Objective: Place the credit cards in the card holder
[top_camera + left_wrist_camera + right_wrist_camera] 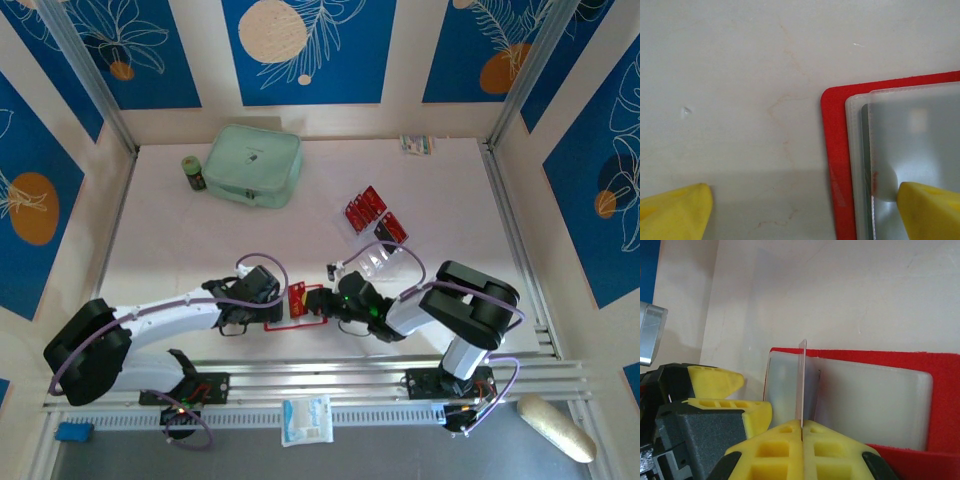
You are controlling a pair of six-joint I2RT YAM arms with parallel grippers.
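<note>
Red square leather-like folding card holder (pixel 297 305) lies open and flat on the pale bench (pixel 200 230), close to the near edge, between the two tools.

Right tool (pixel 802 429): closed, pinching a thin red card and holding it upright over the card holder, edge-on to its own camera. Likely reason: the card is to go into a pocket of the card holder.

Left tool (pixel 802 210): jaws wide apart, nothing held. One yellow fingertip (pixel 927 210) sits over the pale plastic sleeves at the card holder's corner. The other fingertip (pixel 675 210) is over bare bench, off the red edge. Probably straddling that corner to pin the card holder down while the card is brought in. Contact with the sleeve can't be confirmed.

Small thin red credit cards with dark bands (pixel 372 215) lie in a loose group on the bench, farther back and to the right, well apart from both tools, just beyond a clear plastic tray (pixel 385 262). One card is gripped, and none is visibly in the card holder. Insertion looks not yet begun; the right tool already has a card.
</note>
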